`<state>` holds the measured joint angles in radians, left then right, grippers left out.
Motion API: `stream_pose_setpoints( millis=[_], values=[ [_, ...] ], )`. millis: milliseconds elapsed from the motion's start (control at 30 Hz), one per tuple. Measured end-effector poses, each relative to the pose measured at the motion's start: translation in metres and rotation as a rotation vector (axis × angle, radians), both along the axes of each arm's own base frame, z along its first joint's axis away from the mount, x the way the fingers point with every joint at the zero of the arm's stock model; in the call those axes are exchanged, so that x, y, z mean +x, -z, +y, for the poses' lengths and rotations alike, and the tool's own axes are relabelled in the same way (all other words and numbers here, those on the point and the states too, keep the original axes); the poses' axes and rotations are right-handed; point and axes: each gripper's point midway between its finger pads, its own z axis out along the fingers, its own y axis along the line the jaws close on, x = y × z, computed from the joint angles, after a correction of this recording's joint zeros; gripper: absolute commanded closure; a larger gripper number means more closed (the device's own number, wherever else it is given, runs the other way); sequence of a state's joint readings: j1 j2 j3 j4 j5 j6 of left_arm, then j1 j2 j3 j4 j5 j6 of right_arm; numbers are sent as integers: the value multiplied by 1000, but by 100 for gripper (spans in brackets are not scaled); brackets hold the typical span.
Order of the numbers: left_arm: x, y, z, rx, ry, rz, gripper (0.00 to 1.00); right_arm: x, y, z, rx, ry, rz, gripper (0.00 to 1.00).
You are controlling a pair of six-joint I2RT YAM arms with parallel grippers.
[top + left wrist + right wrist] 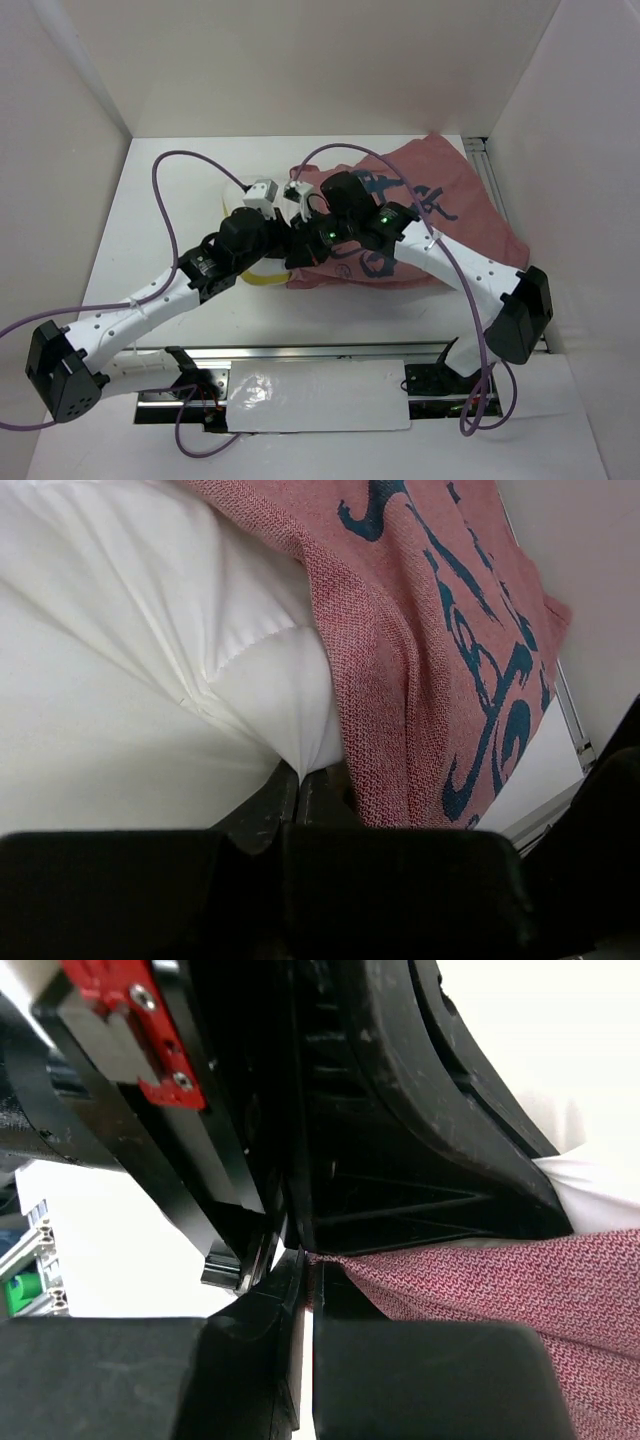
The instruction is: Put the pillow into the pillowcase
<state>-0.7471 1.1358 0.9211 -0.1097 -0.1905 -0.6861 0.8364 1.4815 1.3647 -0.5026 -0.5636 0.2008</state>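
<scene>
Pillow [130,680] sits mid-table [140,240], mostly hidden under both arms in top view. White top, yellow edge showing on near side. Pillowcase [420,650] is faded pink-red side up w/ dark blue marks, spread from pillow toward table's far-right corner, left hem draped over pillow's right side. L gripper [298,785]: jaws together, tips touching pillow corner just beside the hem; can't tell if cloth is caught. R gripper [305,1272]: jaws clamped on pillowcase hem, cloth running off to the right. Both grippers near each other.
</scene>
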Motion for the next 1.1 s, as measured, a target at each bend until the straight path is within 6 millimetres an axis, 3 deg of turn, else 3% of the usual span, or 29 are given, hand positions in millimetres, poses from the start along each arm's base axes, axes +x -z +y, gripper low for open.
stream_pose_setpoints(
  millis=[33, 133, 167, 200, 233, 267, 300, 367, 467, 500, 633, 767, 933, 1033, 1100],
  values=[
    [0, 3, 1, -6, -8, 6, 100, 0, 3, 0, 0, 1, 5, 100],
    [-4, 14, 3, -17, -30, 31, 96, -1, 13, -2, -11, 2, 19, 79],
    [-8, 19, 4, -13, -33, 44, 84, -4, 15, -3, -14, -4, 22, 72],
    [-12, 26, 6, -2, -36, 62, 65, -5, 18, -5, -20, -3, 18, 60],
    [-18, 35, 9, 9, -40, 93, 50, -6, 21, -8, -31, 3, 6, 55],
    [-24, 41, 13, 25, -44, 113, 19, -9, 23, -12, -36, 6, 7, 51],
    [-29, 47, 17, 40, -51, 138, 0, -11, 26, -18, -45, 17, -1, 44],
    [-37, 56, 27, 59, -79, 176, 0, -19, 25, -28, -57, 32, -11, 37],
    [-49, 60, 39, 77, -96, 204, 0, -11, 7, -37, -38, 96, -87, 24],
    [-51, 60, 43, 80, -109, 206, 0, -5, 2, -41, -36, 137, -106, 24],
    [-45, 61, 58, 105, -177, 226, 0, 50, -16, -67, -86, 443, -203, 24],
    [-8, 57, 83, 111, -300, 267, 0, 119, -28, -76, -158, 662, -277, 24],
    [37, 70, 122, 110, -422, 329, 0, 198, 1, -40, -284, 694, -329, 32],
    [50, 85, 140, 101, -442, 376, 0, 241, 29, -14, -338, 683, -340, 33],
    [56, 91, 145, 86, -431, 378, 0, 264, 50, -3, -374, 673, -346, 40]
  ],
)
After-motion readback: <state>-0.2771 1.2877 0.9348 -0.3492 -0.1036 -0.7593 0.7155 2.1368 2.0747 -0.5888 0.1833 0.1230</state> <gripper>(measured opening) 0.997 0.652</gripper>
